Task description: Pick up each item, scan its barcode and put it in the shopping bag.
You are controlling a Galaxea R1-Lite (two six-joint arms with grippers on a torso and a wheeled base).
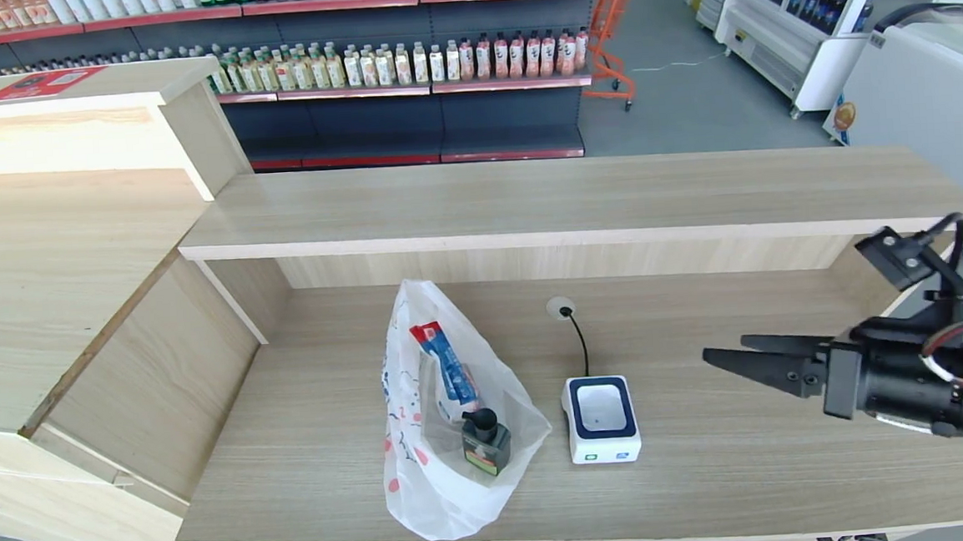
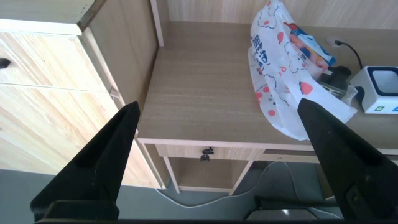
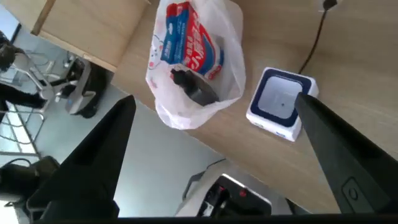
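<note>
Since the bag [image 1: 415,484] holds a bottle [image 1: 486,447] and packet [image 1: 447,365], it likely handles limp, slippery — grip its rim; left end effector [image 2: 219,104] and right end effector [image 1: 725,349] gape empty.

my claw [image 2: 219,104] hangs off the near edge of the bench [image 2: 199,87], its two dark fingers [image 2: 106,162] spread wide with nothing between them. on the bench lies the shopping bag [image 2: 280,81], white with red prints, slumped on its side. inside it i see a blue and red packet [image 2: 305,46] and a dark bottle [image 2: 339,78]. the white scanner [image 2: 380,90] sits just right of the bag, its black cable [image 2: 351,50] running to the far side. under the bench's near edge is a drawer [image 2: 206,152] with a small lock. a pale wooden cabinet [image 2: 50,81] stands to the left.
</note>
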